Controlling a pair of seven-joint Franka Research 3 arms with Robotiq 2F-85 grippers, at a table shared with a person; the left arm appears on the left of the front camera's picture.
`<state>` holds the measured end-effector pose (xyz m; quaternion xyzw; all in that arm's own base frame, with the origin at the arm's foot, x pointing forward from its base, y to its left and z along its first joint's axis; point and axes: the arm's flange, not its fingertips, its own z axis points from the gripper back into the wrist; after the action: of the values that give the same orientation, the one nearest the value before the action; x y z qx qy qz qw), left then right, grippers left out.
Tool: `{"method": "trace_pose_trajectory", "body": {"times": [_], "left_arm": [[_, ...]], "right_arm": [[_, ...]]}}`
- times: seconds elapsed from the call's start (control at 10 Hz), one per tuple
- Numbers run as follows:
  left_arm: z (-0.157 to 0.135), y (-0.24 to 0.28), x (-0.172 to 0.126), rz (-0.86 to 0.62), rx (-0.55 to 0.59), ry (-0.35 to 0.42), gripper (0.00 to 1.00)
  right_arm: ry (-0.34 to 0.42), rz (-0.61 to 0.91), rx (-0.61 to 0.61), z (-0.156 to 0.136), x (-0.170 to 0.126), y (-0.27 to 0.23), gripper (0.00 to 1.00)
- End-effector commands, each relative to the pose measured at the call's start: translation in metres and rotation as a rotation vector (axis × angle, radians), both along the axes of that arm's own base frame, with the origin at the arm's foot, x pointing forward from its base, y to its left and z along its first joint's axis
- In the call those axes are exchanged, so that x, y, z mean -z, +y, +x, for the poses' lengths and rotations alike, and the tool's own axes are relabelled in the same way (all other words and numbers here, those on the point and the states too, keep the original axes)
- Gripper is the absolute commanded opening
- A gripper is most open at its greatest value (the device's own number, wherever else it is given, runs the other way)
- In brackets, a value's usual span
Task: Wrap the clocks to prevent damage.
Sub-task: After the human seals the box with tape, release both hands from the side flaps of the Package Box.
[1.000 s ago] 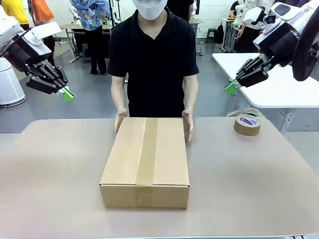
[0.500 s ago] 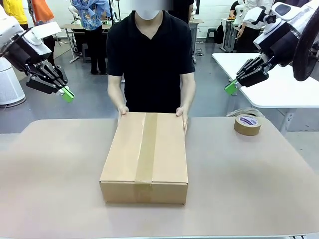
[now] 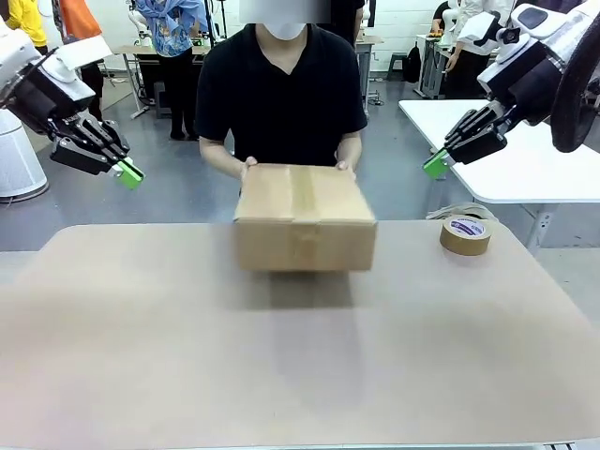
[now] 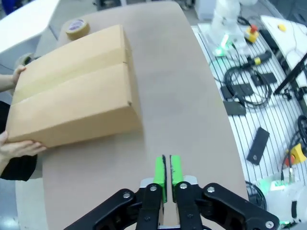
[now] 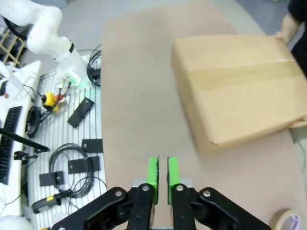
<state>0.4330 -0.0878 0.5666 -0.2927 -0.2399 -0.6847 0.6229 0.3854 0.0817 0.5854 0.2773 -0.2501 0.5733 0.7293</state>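
- The left claw (image 3: pixel 131 174) hung in the air above the left end of the table (image 3: pixel 141 337), well apart from everything on it.
- In the left wrist view its green pads (image 4: pixel 160 168) stood clenched together with only a thin slit between them, and they grasped nothing.
- A person in a black shirt stood at the far side of the table, with one hand (image 3: pixel 248 164) on the left far corner of a cardboard box (image 3: pixel 305 220) and the other hand (image 3: pixel 344 166) on the right far corner.
- The box was closed, and a strip of brown tape ran along the top and down the front.
- The box was a little blurred and was over the far middle part of the table, with a shadow under it; I cannot tell if its bottom touched the table.
- Where the clocks were I cannot tell.
- A roll of brown tape (image 3: pixel 466 234) lay flat near the right far edge, apart from the box.
- The right claw (image 3: pixel 434 165) hung in the air above the right end of the table, higher than the roll.
- In the right wrist view its green pads (image 5: pixel 153 171) were also clenched, with a narrow gap, and grasped nothing.
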Motion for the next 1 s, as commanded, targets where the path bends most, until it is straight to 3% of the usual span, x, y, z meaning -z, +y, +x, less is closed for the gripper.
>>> {"method": "trace_pose_trajectory", "body": {"times": [0.0, 0.2, 0.3, 0.4, 0.5, 0.6, 0.7, 0.8, 0.9], "left_arm": [[-0.01, 0.006, 0.004, -0.075, -0.067, -0.022, 0.97], [-0.031, 0.01, 0.005, -0.083, -0.106, -0.032, 1.0], [-0.027, 0.017, 0.0, -0.085, -0.109, -0.022, 1.0], [-0.028, 0.022, 0.001, -0.075, -0.092, 0.003, 0.92], [-0.033, 0.024, 0.003, -0.081, -0.083, 0.021, 0.61], [-0.029, 0.029, 0.002, -0.087, -0.074, 0.033, 1.0], [-0.025, 0.033, -0.001, -0.091, -0.07, 0.039, 0.81], [-0.028, 0.038, 0.0, -0.111, -0.075, 0.04, 1.0], [-0.028, 0.04, -0.001, -0.119, -0.075, 0.04, 1.0]], "right_arm": [[-0.008, 0.096, 0.045, -0.007, 0.007, -0.002, 1.0], [0.017, 0.137, 0.032, -0.016, 0.012, -0.008, 1.0], [0.015, 0.158, 0.034, -0.015, 0.011, -0.01, 0.84], [0.023, 0.165, 0.022, -0.018, 0.012, -0.014, 0.94], [0.035, 0.171, 0.017, -0.021, 0.014, -0.02, 1.0], [0.04, 0.187, 0.02, -0.023, 0.013, -0.027, 1.0], [0.036, 0.195, 0.026, -0.025, 0.012, -0.034, 1.0], [0.024, 0.204, 0.018, -0.031, 0.012, -0.044, 1.0], [0.024, 0.217, 0.015, -0.034, 0.013, -0.049, 1.0]]}}
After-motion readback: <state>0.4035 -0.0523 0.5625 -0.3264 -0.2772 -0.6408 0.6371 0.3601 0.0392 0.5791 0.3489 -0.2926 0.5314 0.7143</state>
